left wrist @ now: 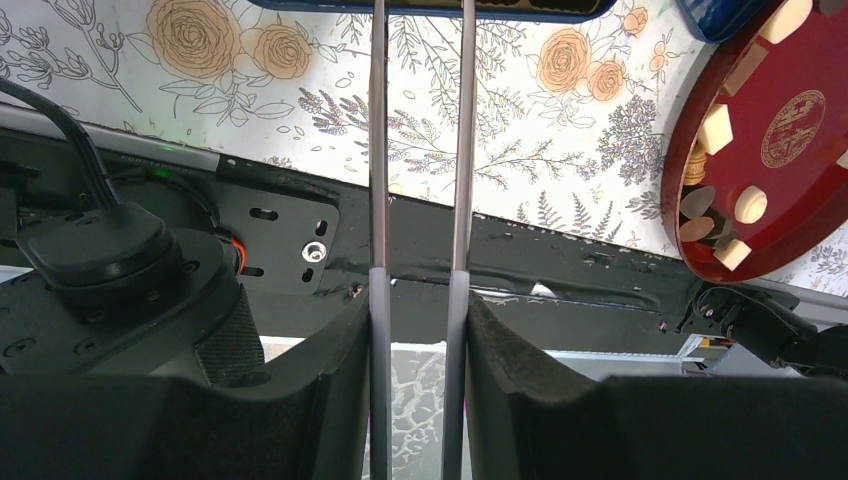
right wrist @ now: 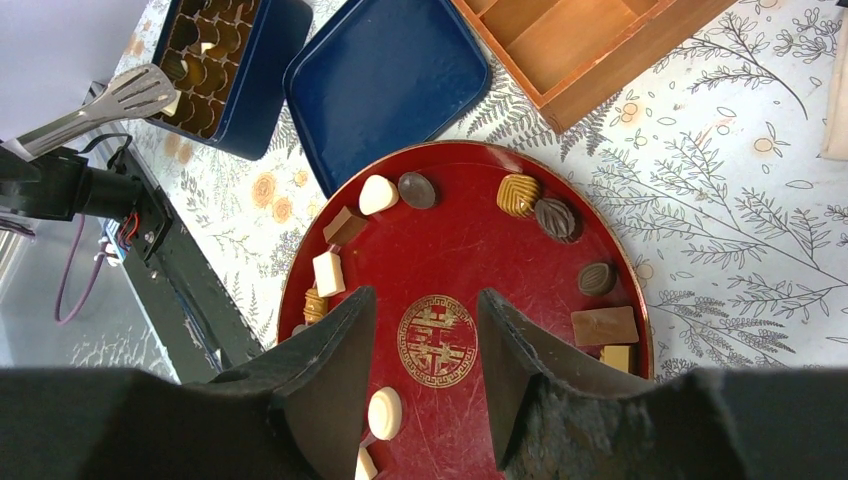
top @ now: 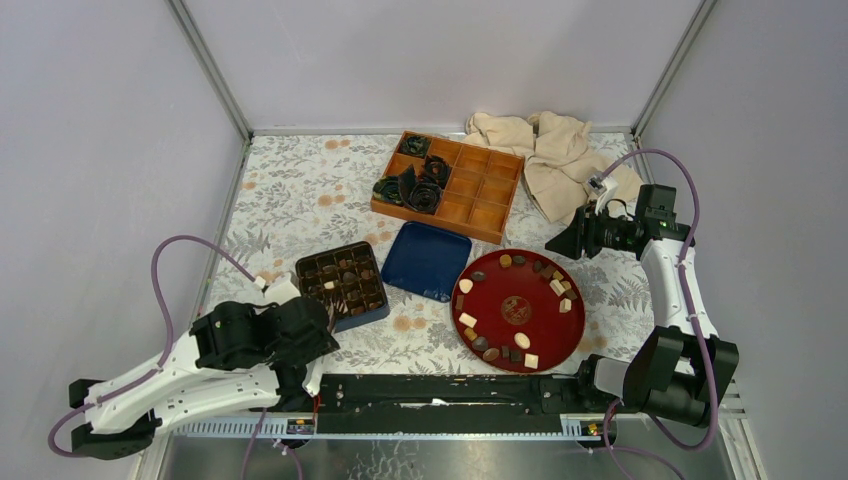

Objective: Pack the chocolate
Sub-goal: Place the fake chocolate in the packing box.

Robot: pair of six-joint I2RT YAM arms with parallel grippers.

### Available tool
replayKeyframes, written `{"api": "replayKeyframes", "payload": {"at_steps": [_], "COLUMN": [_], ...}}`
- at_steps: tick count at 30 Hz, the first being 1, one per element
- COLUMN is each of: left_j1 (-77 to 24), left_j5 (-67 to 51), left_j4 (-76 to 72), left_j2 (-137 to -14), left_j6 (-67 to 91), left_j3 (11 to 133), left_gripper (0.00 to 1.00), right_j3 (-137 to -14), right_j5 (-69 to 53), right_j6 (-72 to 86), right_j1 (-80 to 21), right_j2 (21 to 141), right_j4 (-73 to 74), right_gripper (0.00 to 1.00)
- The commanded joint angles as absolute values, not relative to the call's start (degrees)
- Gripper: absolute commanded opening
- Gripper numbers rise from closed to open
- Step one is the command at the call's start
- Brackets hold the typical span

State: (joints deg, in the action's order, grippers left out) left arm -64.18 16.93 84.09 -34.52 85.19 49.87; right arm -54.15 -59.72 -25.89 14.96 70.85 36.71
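Left wrist: your tongs [left wrist: 378,150] run off the top edge, tips unseen; the red plate [left wrist: 800,210] is cut off right. Right wrist: fingers [right wrist: 330,390] hide its near rim.

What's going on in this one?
Two arms are packing a box. The left gripper is clamped on metal tongs, which point toward the blue tin; the tin already holds some pieces. The right gripper hangs open and empty above the red plate, where many chocolates lie around the rim. The tin's lid lies between tin and plate.
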Motion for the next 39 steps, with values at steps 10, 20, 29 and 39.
{"api": "replayKeyframes", "payload": {"at_steps": [10, 20, 29, 39], "left_j1": [-63.0, -62.8, -62.8, -62.8], "left_j5": [17.3, 17.1, 18.4, 20.7], "left_j4": [83.8, 83.8, 83.8, 82.4], "left_j2": [-36.2, -37.1, -36.8, -40.5], "left_j6": [84.9, 84.0, 84.0, 77.9], "left_j3": [50.1, 50.1, 52.1, 63.0], "left_gripper": [0.38, 0.45, 0.37, 0.35], "right_j3": [-56.3, -56.4, -56.3, -56.2], "right_j5": [-62.2, -62.1, -62.0, -61.8], "right_j6": [-26.8, -27.0, -27.0, -27.5], "right_j1": [15.3, 15.2, 15.3, 15.2], "right_j2": [68.8, 68.8, 68.9, 69.0], "right_j4": [37.3, 37.4, 37.4, 37.5], "right_gripper": [0.49, 0.49, 0.50, 0.49]}}
